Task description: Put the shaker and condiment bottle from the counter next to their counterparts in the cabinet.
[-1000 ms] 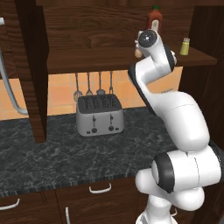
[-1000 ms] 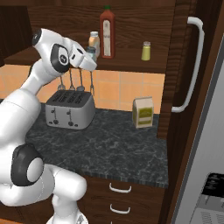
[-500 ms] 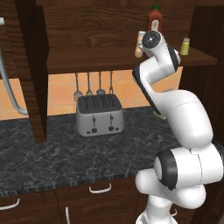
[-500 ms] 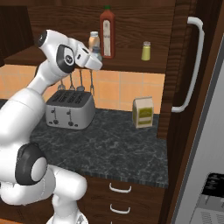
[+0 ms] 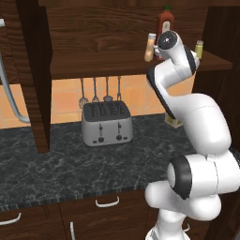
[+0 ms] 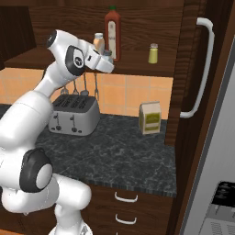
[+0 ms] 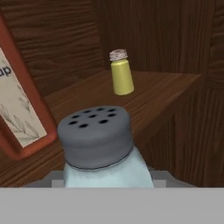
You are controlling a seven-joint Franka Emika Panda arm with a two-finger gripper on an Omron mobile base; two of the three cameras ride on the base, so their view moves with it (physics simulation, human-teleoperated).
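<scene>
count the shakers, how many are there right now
2. The yellow-green shaker stands on the cabinet shelf at right; the grey-capped shaker sits at the end effector, beside the red bottle.

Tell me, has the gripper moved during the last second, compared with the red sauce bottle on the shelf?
Yes. In the right base view the gripper has moved right, closer to the red sauce bottle, carrying the shaker.

2 shakers (image 7: 96, 144), 2 bottles (image 6: 112, 33), 1 toaster (image 5: 106, 123).
</scene>
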